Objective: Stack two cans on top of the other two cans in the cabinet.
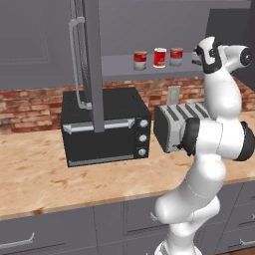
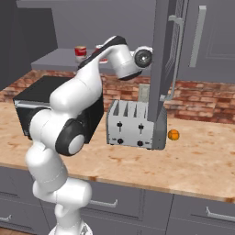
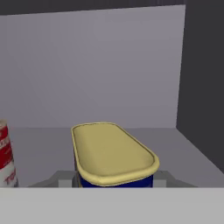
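A squat dark-blue can with a yellow lid (image 3: 113,153) sits between my gripper's (image 3: 114,180) grey fingers (image 3: 162,178), which press against its sides; the gripper is shut on it, low over the cabinet shelf (image 3: 39,144). One red-and-white can (image 3: 5,155) shows at the left edge of the hand view. In the left base view, three red-and-white cans (image 1: 140,60) (image 1: 160,57) (image 1: 176,56) stand in a row on the shelf (image 1: 117,67), and my hand (image 1: 208,54) reaches in just right of them. The right base view shows two red cans by my arm, one mostly hidden behind it.
The cabinet door (image 1: 93,64) stands open with its long silver handle (image 1: 74,60). The cabinet's side wall (image 3: 203,87) is close on the right of the blue can. A black toaster oven (image 1: 104,127), a silver toaster (image 1: 172,124) and an orange (image 2: 173,134) sit on the counter below.
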Robot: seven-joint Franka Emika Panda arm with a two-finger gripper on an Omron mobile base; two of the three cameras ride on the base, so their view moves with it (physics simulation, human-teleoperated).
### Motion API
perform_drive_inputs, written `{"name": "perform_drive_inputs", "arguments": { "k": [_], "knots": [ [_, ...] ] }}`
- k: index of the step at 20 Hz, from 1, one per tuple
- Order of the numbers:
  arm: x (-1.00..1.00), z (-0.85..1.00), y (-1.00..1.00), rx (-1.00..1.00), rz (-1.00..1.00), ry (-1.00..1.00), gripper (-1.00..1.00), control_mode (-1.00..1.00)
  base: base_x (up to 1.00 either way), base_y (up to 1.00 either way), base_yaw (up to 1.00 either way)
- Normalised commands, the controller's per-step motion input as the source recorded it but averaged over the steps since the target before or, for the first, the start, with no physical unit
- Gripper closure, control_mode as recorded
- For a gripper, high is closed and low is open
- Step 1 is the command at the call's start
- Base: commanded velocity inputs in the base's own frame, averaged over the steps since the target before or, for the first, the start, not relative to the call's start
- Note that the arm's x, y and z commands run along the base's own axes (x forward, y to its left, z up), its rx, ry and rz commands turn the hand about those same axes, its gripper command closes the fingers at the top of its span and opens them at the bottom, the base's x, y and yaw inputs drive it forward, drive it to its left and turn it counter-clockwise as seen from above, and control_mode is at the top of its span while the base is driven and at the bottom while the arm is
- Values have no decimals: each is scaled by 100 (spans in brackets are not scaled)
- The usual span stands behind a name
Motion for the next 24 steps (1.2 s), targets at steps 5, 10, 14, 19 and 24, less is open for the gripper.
{"name": "perform_drive_inputs", "arguments": {
  "k": [5, 10, 14, 19, 24],
  "knots": [
    [-13, 18, 56, -7, -1, -2, 100, -100, 0, 0, 0],
    [-14, 38, 22, -2, -2, 0, 100, -100, 0, 0, 0],
    [-4, 42, 5, 0, 0, 0, 100, -100, 0, 0, 0],
    [-17, 16, 10, 0, 0, 1, 100, -100, 0, 0, 0],
    [-9, 0, 3, 0, 0, 0, 100, -100, 0, 0, 0]
  ]
}}
